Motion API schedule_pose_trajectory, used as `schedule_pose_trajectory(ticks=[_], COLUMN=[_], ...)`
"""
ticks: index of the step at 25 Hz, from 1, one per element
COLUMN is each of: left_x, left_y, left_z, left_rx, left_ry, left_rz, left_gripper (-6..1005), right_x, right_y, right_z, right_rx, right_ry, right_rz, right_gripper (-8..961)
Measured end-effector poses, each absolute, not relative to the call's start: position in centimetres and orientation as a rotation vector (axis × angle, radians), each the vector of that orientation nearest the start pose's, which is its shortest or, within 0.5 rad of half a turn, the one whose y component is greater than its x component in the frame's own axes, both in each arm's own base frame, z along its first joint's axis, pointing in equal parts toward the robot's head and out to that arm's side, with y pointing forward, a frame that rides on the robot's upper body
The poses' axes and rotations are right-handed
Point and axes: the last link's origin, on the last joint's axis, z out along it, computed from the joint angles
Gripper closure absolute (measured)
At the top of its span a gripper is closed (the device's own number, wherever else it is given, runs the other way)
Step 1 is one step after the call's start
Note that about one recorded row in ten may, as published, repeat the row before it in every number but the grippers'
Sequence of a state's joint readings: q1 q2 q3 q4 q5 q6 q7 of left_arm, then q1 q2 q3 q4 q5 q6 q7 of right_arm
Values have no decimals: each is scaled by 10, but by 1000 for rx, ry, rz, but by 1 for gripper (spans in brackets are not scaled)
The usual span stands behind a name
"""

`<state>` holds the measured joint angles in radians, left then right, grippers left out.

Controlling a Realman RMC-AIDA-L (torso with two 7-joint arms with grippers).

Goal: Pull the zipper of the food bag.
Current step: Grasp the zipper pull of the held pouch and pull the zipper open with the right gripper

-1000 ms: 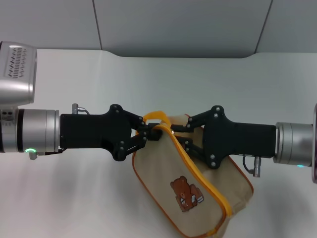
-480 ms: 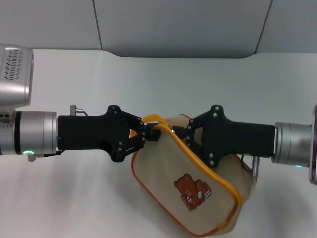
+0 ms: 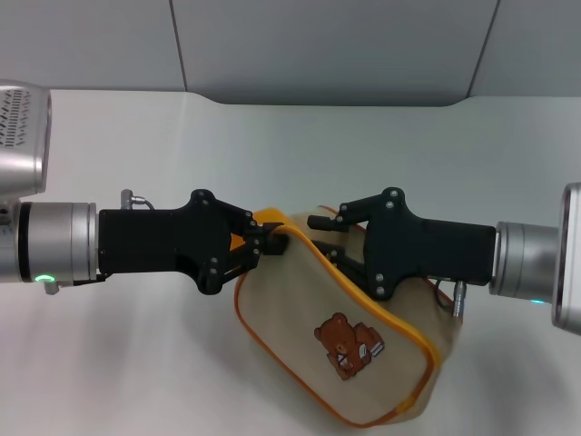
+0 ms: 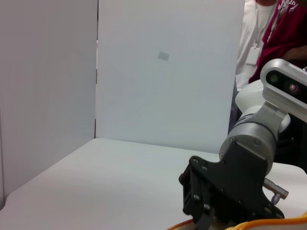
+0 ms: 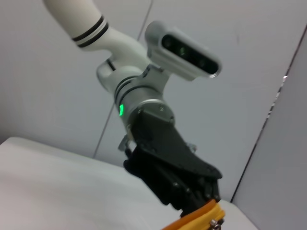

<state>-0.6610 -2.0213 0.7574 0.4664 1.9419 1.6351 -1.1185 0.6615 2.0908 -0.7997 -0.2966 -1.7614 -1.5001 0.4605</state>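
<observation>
White tabletop (image 3: 136, 363) carries the work. The food bag (image 3: 349, 350) sits at centre, toward the near edge, tilted, its bear print (image 3: 349, 347) facing up and its orange zipper (image 3: 386, 313) running along the upper panel edge down toward the near right corner. The left gripper (image 3: 269, 242) reaches in from the left with its jaws clenched on the bag's orange edge at the far left corner. The right gripper (image 3: 323, 238) comes in from the right over the bag's far side, its jaws released, one finger above the bag and one against the zipper line. The pull tab cannot be made out.
</observation>
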Motion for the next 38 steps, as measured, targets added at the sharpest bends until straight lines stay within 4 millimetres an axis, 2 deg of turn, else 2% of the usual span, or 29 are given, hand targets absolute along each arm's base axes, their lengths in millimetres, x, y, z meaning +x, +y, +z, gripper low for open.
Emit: schedule_pose_trajectory(ticks=[1,6,11,17,25,30,38], left_x=[-227,-227,-228,-231,-230,-230,-229], left_y=[338,338,339,339,338,337,337], left_z=[-13,-14,-13,-8,-10,-10,-10], left_rx=[-2897,-2898,-2887,-2865,-2868,-2872,-2872], left_ry=[-218,-217,-222,-235,-238,-235,-235], left_rz=[-800,-800,-797,-810,-817,-825,-826], left_gripper=[943,943,942,942,942,942,949], right_x=[218,215,214,216,216,217,217], right_y=[329,326,323,321,321,321,320], right_z=[-60,-65,-68,-61,-61,-63,-63], right_rx=[-2625,-2661,-2691,-2676,-2655,-2660,-2663], right_ry=[-389,-418,-435,-371,-345,-340,-343], right_rz=[806,812,814,859,877,859,864], right_gripper=[865,678,459,446,448,496,816])
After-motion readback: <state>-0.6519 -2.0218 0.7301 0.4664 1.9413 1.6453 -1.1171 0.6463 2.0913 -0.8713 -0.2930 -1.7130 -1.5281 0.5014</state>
